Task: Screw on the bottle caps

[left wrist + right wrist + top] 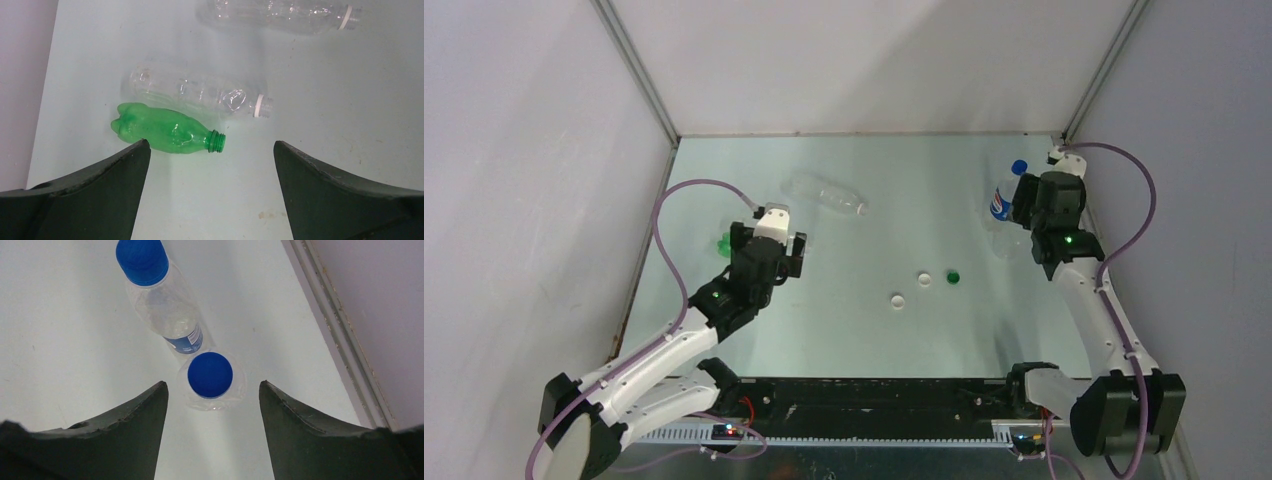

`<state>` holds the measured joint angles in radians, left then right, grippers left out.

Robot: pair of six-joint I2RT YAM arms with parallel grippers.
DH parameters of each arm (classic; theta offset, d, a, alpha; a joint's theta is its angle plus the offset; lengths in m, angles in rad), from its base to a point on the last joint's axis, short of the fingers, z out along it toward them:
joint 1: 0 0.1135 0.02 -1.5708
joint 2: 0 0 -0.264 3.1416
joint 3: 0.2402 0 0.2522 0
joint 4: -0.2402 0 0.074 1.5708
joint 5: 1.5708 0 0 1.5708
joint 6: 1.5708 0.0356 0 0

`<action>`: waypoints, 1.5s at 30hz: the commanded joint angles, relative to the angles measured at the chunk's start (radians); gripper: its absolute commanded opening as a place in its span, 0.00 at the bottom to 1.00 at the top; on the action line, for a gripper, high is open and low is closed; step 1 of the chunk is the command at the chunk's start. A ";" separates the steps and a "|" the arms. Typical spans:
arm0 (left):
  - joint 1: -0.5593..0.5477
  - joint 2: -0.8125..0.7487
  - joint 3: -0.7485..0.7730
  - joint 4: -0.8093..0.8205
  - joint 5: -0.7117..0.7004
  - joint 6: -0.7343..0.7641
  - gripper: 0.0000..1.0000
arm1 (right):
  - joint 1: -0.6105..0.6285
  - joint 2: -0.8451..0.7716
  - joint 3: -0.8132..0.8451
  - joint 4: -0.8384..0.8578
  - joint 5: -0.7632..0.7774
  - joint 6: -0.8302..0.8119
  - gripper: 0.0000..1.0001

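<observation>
Two bottles stand upright below my right gripper (212, 385). Each wears a blue cap: a plain clear bottle (239, 390) with its cap (210, 375) just beyond my fingertips, and the Pepsi-labelled bottle (172, 315) with its cap (142, 260) farther off. The right gripper is open with nothing between its fingers. My left gripper (210, 145) is open above the table, just short of a green bottle (165, 130) lying on its side with a bare neck. A capless clear bottle (195, 95) lies behind the green one, and another (280, 12) farther back. Loose on the table are two white caps (924, 279) (898, 298) and a green cap (953, 275).
The side wall and its metal rail (340, 335) run close to the right of the capped bottles. The left wall (25, 75) stands just beyond the green bottle's base. In the top view the far clear bottle (829, 195) lies mid-table towards the back.
</observation>
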<state>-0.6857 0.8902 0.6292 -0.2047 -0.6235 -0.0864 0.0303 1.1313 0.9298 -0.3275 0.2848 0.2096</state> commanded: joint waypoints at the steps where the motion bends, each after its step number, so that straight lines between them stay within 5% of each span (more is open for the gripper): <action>1: 0.005 0.010 0.025 0.001 0.015 -0.008 1.00 | -0.003 -0.083 0.003 -0.018 -0.007 -0.011 0.71; 8: 0.006 0.063 0.073 -0.038 0.065 -0.064 1.00 | -0.004 -0.274 0.003 -0.062 -0.150 -0.034 0.99; 13: 0.006 0.109 0.122 -0.084 0.081 -0.069 1.00 | -0.004 -0.457 0.003 -0.078 -0.180 0.007 0.99; 23: 0.045 0.257 0.274 -0.213 0.207 0.090 1.00 | -0.004 -0.562 0.002 -0.228 -0.533 -0.115 0.99; 30: 0.081 0.426 0.402 -0.299 0.216 0.323 1.00 | 0.036 -0.653 -0.078 -0.204 -0.619 -0.129 0.98; 45: 0.191 0.876 0.711 -0.147 0.459 0.797 0.98 | 0.079 -0.697 -0.082 -0.282 -0.756 -0.108 0.94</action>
<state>-0.5167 1.6882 1.2377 -0.4011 -0.2474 0.5579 0.1036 0.4404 0.8459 -0.5743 -0.4313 0.0975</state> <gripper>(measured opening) 0.978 0.944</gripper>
